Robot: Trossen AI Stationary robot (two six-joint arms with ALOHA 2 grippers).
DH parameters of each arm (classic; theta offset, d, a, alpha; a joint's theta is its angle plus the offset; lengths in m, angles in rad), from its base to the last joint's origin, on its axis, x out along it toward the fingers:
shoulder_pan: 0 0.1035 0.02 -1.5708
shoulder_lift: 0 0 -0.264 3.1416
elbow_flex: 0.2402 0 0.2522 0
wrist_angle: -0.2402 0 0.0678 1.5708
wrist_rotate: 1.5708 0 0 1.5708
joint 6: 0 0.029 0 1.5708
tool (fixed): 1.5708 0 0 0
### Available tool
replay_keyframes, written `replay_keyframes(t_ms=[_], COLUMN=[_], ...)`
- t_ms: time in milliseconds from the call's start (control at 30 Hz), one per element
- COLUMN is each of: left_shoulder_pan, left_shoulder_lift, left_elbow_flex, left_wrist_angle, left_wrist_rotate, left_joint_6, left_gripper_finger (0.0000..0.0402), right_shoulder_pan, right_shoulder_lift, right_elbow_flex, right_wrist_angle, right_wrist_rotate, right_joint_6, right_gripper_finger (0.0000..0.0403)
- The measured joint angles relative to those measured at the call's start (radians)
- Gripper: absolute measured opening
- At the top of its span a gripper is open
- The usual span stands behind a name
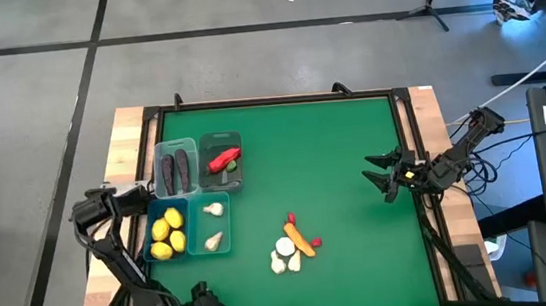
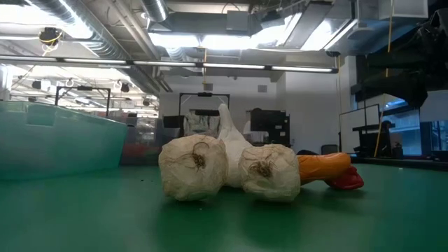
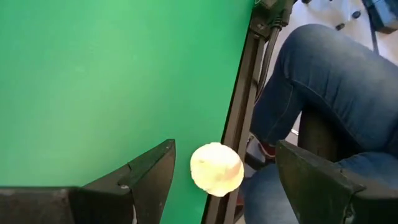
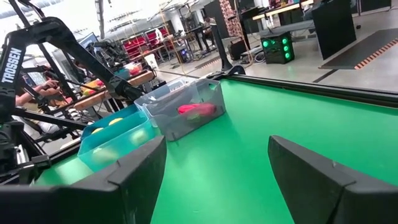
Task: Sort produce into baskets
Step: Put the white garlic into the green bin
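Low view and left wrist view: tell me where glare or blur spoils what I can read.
Low view: bright ceiling lights wash out the upper middle, the two garlic bulbs up front are sharp, the carrot behind is softer. Left wrist view: a pale round thing between the open left gripper fingers is overexposed and blurred; what it is cannot be told.

Robotics lab, open-plan: exposed ceiling ducts (image 2: 84, 28), strip lights, concrete floor (image 1: 245, 65), monitors and workbenches behind green desk (image 1: 334, 157).

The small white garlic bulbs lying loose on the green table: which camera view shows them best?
The low view: two loose white garlic bulbs fill it, close and sharp. The high view shows them tiny. The right wrist view shows none; the left wrist view shows only one pale round piece.
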Motion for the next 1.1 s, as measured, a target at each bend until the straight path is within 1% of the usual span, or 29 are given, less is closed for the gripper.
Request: replay_keyframes(t_ms=[133, 267, 467, 600, 733, 1100], left_shoulder_pan=[0.000, 0.000, -0.002, -0.002, 0.000, 0.012], left_shoulder_lift=[0.033, 0.071, 0.083, 0.084, 0.084, 0.084], left_elbow_flex=[0.001, 0.001, 0.005, 0.005, 0.005, 0.003], left_wrist_angle=[0.009, 0.052, 0.039, 0.029, 0.022, -0.024], left_wrist_rotate=[0.000, 0.014, 0.013, 0.019, 0.021, 0.030], left_joint_6=[0.004, 0.005, 0.011, 0.045, 0.052, 0.034], left_gripper_finger=[0.0269, 0.0269, 0.0269, 0.0265, 0.0244, 0.0170], right_shoulder_pan=[0.000, 0.000, 0.000, 0.000, 0.000, 0.000], right_shoulder_lift=[0.000, 0.000, 0.000, 0.000, 0.000, 0.000], right_elbow_flex=[0.000, 0.000, 0.000, 0.000, 0.000, 0.000], right_wrist_angle=[0.000, 0.000, 0.000, 0.000, 0.000, 0.000], right_wrist_rotate=[0.000, 0.000, 0.001, 0.001, 0.001, 0.001], right_joint_6=[0.000, 0.000, 0.001, 0.003, 0.004, 0.004], right_gripper_finger=[0.0280, 0.0280, 0.0280, 0.0280, 0.0280, 0.0280])
